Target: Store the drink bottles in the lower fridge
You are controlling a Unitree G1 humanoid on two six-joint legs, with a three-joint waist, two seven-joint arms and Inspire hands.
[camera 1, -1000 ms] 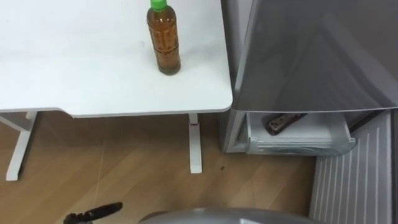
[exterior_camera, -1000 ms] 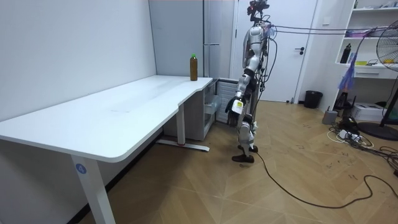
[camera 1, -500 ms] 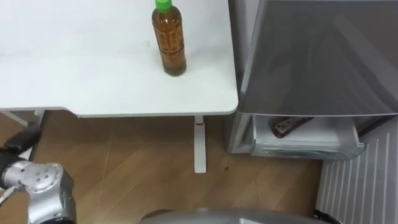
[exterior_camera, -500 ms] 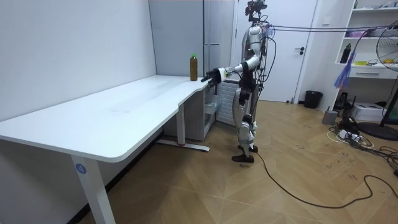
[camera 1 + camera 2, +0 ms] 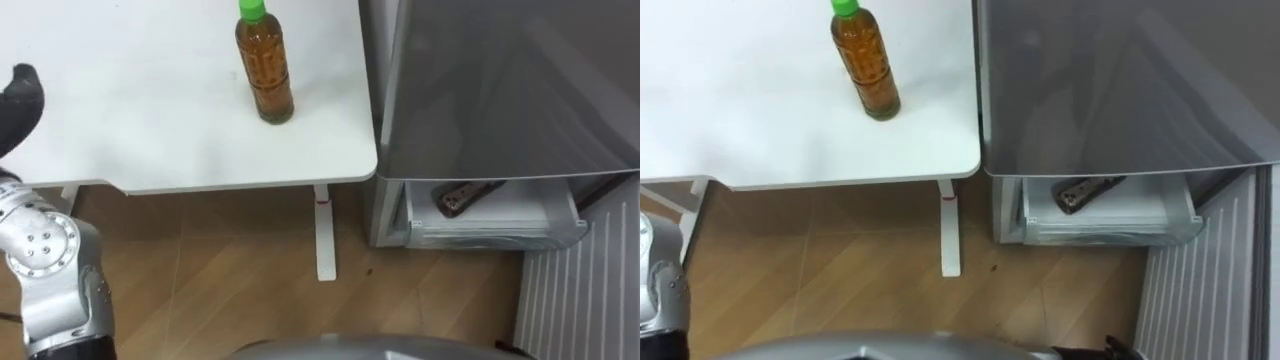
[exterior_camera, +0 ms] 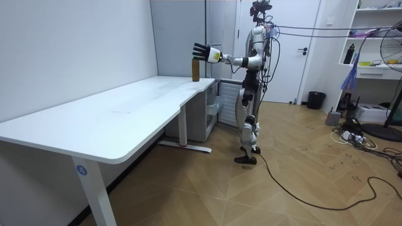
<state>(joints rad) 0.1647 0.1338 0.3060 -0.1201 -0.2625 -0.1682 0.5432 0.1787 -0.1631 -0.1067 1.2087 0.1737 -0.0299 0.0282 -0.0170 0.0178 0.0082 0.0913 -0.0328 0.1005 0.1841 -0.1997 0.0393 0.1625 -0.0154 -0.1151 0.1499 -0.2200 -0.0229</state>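
The amber plastic drink bottle with a green cap (image 5: 265,75) stands upright on the white desk (image 5: 150,120), near the edge beside the grey fridge (image 5: 500,90). The robot's left hand (image 6: 201,51) is raised over the desk, fingers spread and empty, apart from the bottle.

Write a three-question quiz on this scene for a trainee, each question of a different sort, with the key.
1. True or false: the bottle lies on its side on the white table.
2. Multiple choice: the left hand is A) shut on the bottle, B) held up with fingers spread, holding nothing, C) flat on the table.
3. Fill in: the lower drawer of the fridge stands ____.
Key: 1 false, it stands upright; 2 B; 3 open.
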